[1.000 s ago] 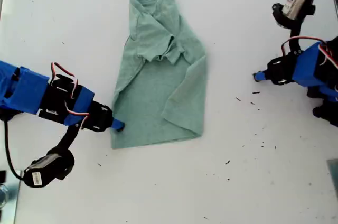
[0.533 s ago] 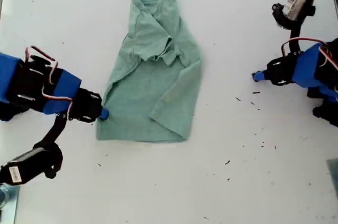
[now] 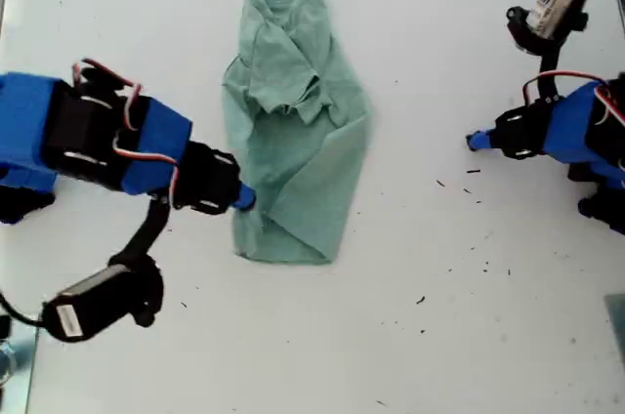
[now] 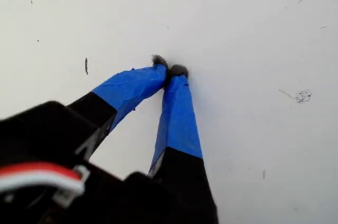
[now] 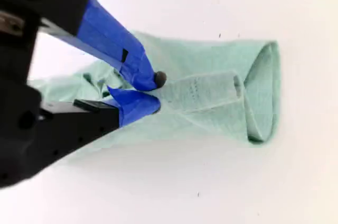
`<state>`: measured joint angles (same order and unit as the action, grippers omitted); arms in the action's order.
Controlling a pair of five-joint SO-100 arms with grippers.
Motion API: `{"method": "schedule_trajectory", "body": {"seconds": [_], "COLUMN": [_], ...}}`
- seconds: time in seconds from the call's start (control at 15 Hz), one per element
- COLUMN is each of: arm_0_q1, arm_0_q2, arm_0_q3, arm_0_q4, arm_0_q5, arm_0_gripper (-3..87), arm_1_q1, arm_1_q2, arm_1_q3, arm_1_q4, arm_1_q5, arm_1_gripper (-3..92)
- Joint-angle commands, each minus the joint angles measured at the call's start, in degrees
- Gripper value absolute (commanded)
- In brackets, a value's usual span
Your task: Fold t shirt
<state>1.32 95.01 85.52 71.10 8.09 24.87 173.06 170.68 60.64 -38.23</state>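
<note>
The white table (image 3: 439,336) fills the exterior view, dotted with dark specks. The t shirt (image 3: 293,131) lies crumpled and partly folded left of centre, collar at the far end. My second gripper (image 5: 153,91) reaches in from the exterior view's left, pinched tight on the shirt's near left edge. My first gripper (image 4: 170,71), well apart at that view's right, hovers over bare table, tips together, holding nothing

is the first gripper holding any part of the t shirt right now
No: my first gripper is shut over bare white table, with the t shirt away from it, held by my second gripper.
</note>
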Motion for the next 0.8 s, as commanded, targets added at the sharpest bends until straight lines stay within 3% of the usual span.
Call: {"method": "schedule_trajectory", "body": {"seconds": [0.0, 0.2, 0.33, 0.47, 0.73], "arm_0_q1": [2.37, 0.70, -0.53, -1.76, -6.59], "arm_0_q2": [-20.65, -30.67, -34.28, -34.10, -3.52], "arm_0_q3": [-29.79, -33.57, -33.57, -33.66, -23.20], "arm_0_q4": [1.85, 0.53, -2.11, -5.10, 7.29], "arm_0_q5": [3.08, 3.08, 4.31, 8.44, 11.25], "arm_0_gripper": [-0.1, -0.1, 25.8, 30.7, 26.5], "arm_1_q1": [-0.18, -0.44, -0.44, -0.62, -0.79], "arm_1_q2": [0.44, 0.70, 0.97, 1.49, 3.16], "arm_1_q3": [0.00, 0.09, 0.18, 0.26, 0.79], "arm_1_q4": [0.79, 0.88, 0.88, 1.14, 1.93], "arm_1_q5": [0.97, 0.97, 0.88, 0.97, 1.05], "arm_1_gripper": [2.5, 2.5, 2.5, 2.5, 2.5]}}
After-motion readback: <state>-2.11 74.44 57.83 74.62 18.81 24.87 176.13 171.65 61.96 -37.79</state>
